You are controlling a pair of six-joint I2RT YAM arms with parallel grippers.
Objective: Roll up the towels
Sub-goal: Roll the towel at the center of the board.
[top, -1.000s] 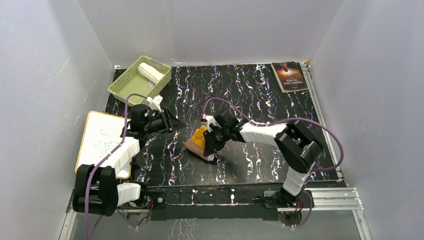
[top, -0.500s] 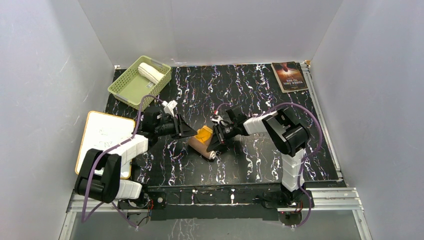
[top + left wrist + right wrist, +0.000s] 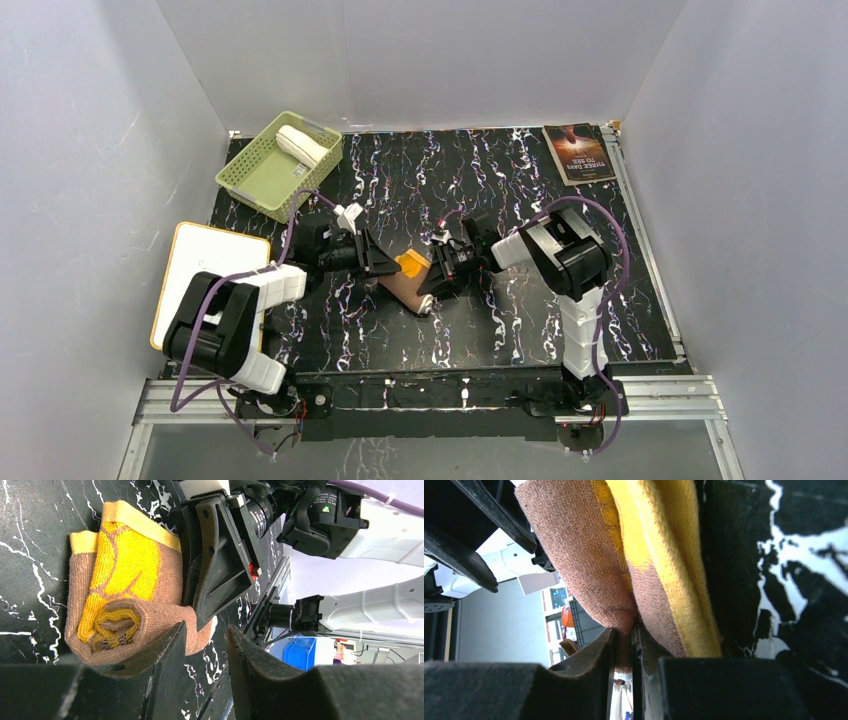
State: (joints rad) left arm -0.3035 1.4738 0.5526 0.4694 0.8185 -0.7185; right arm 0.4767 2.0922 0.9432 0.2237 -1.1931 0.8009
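A half-rolled mustard towel (image 3: 405, 282) lies well right of a green basket (image 3: 258, 172), nearer the arms; the rolled cream towel (image 3: 300, 145) sits inside that basket. The right gripper (image 3: 624, 635) pinches the towel's loose layers, likely for tension. The left gripper (image 3: 207, 630), jaws apart, meets the rolled end, seemingly to turn it.

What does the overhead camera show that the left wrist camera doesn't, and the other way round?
Only overhead: the green basket holding the rolled white towel, the book in the far right corner, and the whiteboard on the left. Only the left wrist: the spiral end of the yellow towel, and the open gap of the left claw beside it. Both: the yellow towel, partly rolled, pinched by the right claw.
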